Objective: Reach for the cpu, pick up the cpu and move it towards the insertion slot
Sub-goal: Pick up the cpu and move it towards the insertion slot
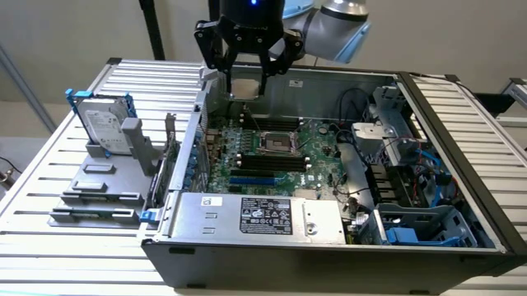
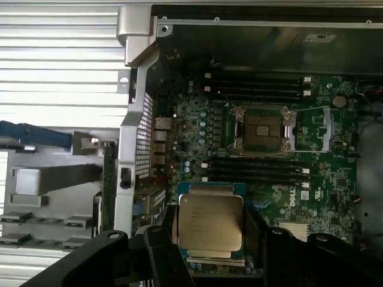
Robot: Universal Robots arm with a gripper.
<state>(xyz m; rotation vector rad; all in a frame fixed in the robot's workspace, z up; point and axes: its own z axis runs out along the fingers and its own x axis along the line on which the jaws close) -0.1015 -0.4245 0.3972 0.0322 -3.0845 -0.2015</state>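
Wrist view, cpu [image 2: 210, 222] edges hidden by gripper [image 2: 210, 239] fingers

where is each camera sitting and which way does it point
Exterior view: off the arm, above and in front of the open computer case, looking down into it; the arm's hand hangs over the case's far side, holding the cpu.
Wrist view: on the wrist, looking down at the motherboard inside the case; the dark fingers of the hand frame the cpu.
Shared: the cpu, the insertion slot, the memory slots, and the hand.
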